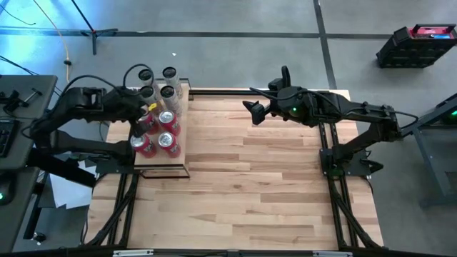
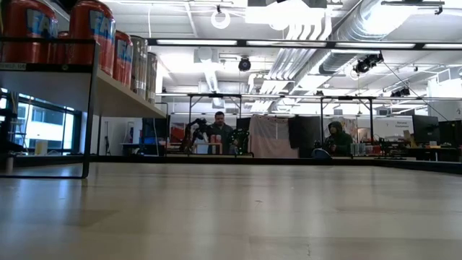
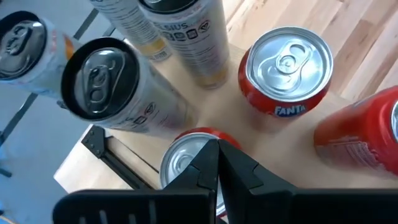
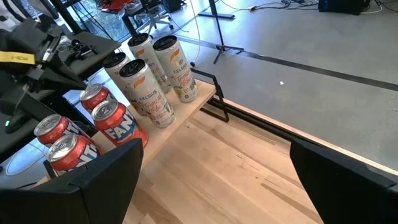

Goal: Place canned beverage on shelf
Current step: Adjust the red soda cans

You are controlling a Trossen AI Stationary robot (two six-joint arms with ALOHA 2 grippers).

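The shelf (image 1: 161, 163), a pale-wood board on a thin black frame, stands at the table's far left. On it stand several red Fanta cans (image 1: 168, 141) at its near part and several tall white cans (image 1: 168, 91) at its far end. My left gripper (image 1: 146, 116) is over the shelf's left side. Its fingers (image 3: 217, 171) are shut together just above the top of one red can (image 3: 184, 155). My right gripper (image 1: 253, 112) hangs open and empty over the far middle of the table, facing the shelf (image 4: 186, 109). My left gripper points down with its shut fingertips over the rim (image 3: 186, 144) of a red can that stands upright on the shelf. The fingers hide the place where they meet it, so I cannot tell whether they touch it.
Two more Fanta cans (image 3: 286, 68) (image 3: 367, 137) and the white cans (image 3: 102, 81) stand close around my left gripper. In the low view the shelf board (image 2: 123, 94) sits raised on its black frame (image 2: 90, 108). Bare tabletop (image 1: 264, 185) stretches right of the shelf.
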